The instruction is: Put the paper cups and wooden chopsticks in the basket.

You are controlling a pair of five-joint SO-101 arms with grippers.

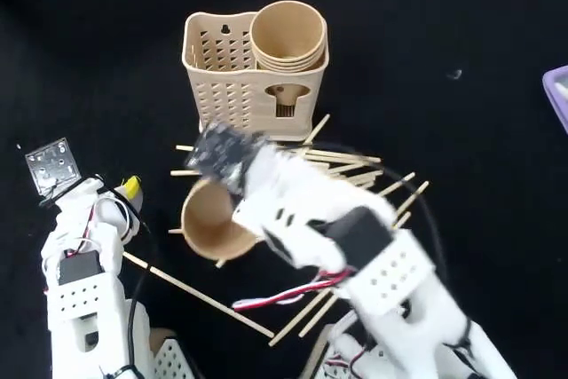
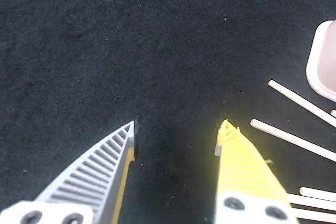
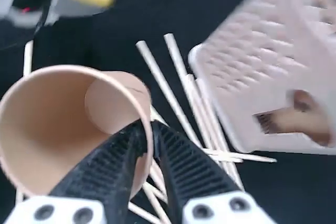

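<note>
A beige perforated basket (image 1: 229,86) stands at the back of the table with a stack of paper cups (image 1: 287,36) in its right half. My right gripper (image 3: 148,132) is shut on the rim of a tan paper cup (image 3: 58,121), one finger inside and one outside; the same paper cup (image 1: 211,219) hangs tilted just in front of the basket (image 3: 273,72). Wooden chopsticks (image 1: 342,164) lie scattered under and beside the right arm, and one long chopstick (image 1: 200,297) lies toward the left. My left gripper (image 2: 176,129) is open over bare black cloth at the front left, with chopsticks (image 2: 294,140) nearby.
A metal bracket (image 1: 51,164) is mounted on the left arm (image 1: 84,272). A purple object (image 1: 557,90) sits at the right edge. The black cloth (image 1: 461,130) is bare to the right of the basket and at the far left.
</note>
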